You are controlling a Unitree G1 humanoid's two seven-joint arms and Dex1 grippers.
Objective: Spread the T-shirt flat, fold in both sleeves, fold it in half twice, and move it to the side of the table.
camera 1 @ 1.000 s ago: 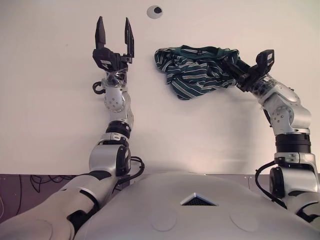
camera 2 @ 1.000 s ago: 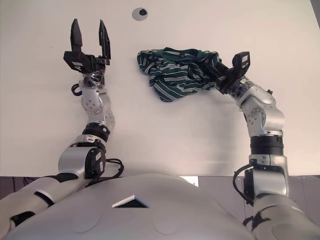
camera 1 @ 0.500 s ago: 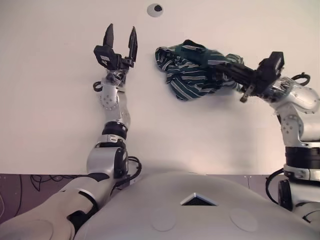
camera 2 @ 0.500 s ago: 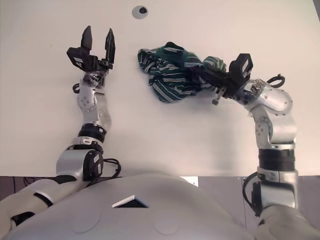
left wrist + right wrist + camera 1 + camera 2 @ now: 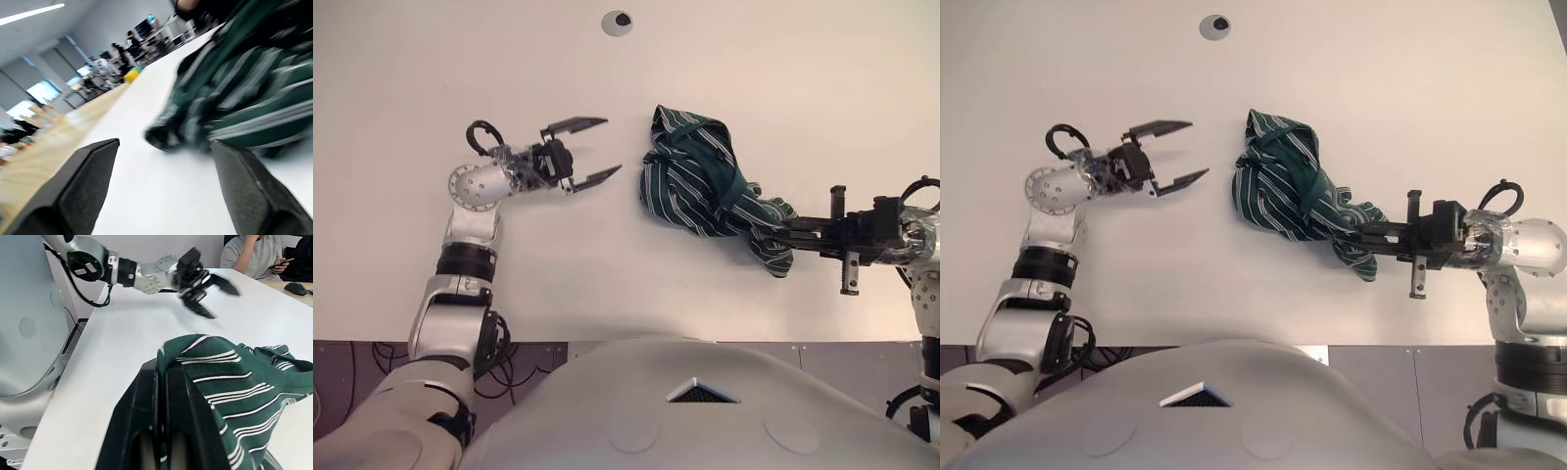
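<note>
A plain white table (image 5: 754, 69) runs under the T-shirt on every side, its near edge meeting a dark floor. In the left wrist view the room beyond the T-shirt is a blurred open hall with a long ceiling light (image 5: 30, 14), grey walls and pale windows.

The T-shirt (image 5: 690, 181), dark green with thin white stripes, lies bunched on the table, its bulk heaped at the robot's left end and one twisted corner drawn out low towards the robot's right. The right gripper (image 5: 781, 233) lies level at that corner, fingers (image 5: 161, 396) closed on a fold of the cloth. The left gripper (image 5: 612, 145) hovers just to the left of the T-shirt, apart from it, turned sideways so its tips point at the cloth, jaws spread wide with nothing between them. A small round port (image 5: 617, 21) is set in the table beyond the T-shirt, well apart from it.

A second ago the T-shirt was a wider heap farther out, nearer the port, with the right gripper at its right edge. Since then it has been drawn nearer the robot and to the right, stretched longer. The left gripper then pointed away from the robot; it has swung round to face the T-shirt, its fingers apart as before.
</note>
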